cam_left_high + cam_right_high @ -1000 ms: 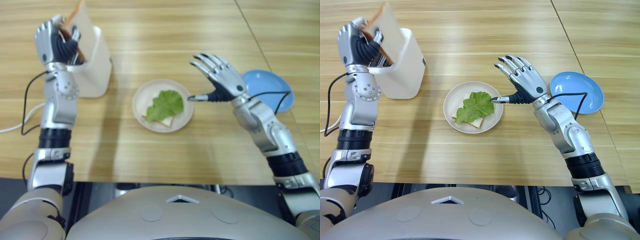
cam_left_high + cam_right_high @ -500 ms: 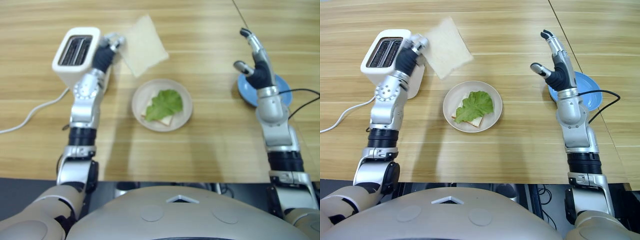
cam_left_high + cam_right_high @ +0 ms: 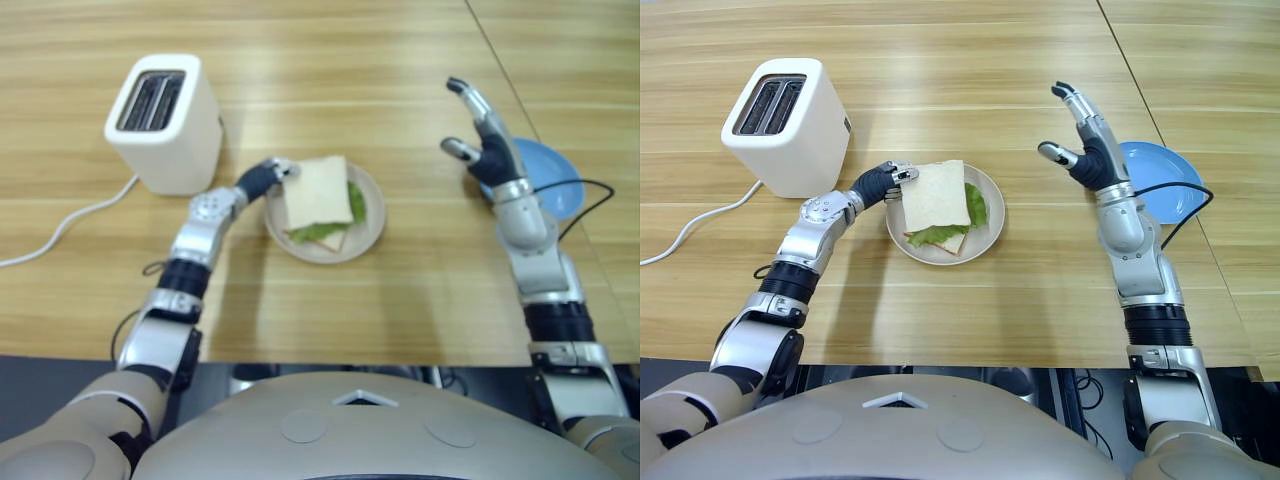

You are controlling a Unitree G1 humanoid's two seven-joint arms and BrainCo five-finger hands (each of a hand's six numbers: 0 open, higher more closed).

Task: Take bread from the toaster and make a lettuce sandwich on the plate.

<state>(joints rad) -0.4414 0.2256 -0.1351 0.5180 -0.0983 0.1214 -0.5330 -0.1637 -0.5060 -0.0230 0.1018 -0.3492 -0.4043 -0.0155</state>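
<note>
left hand (image 3: 885, 178), pinching the bread (image 3: 934, 193), has carried it from toaster (image 3: 785, 110) onto the lettuce (image 3: 976, 206) on the plate (image 3: 940, 255); seemingly only release remains. right hand (image 3: 1087, 150) hangs open.

A light wooden table (image 3: 330, 60) stands over dark floor (image 3: 25, 372).

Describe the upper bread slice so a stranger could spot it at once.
On the wooden table, right of the white toaster, sits a round cream plate. The upper bread slice is the pale square over the green lettuce, its left edge held by the left robot hand. Unlike the lower slice peeking out beneath the lettuce, it is fully in view.
</note>
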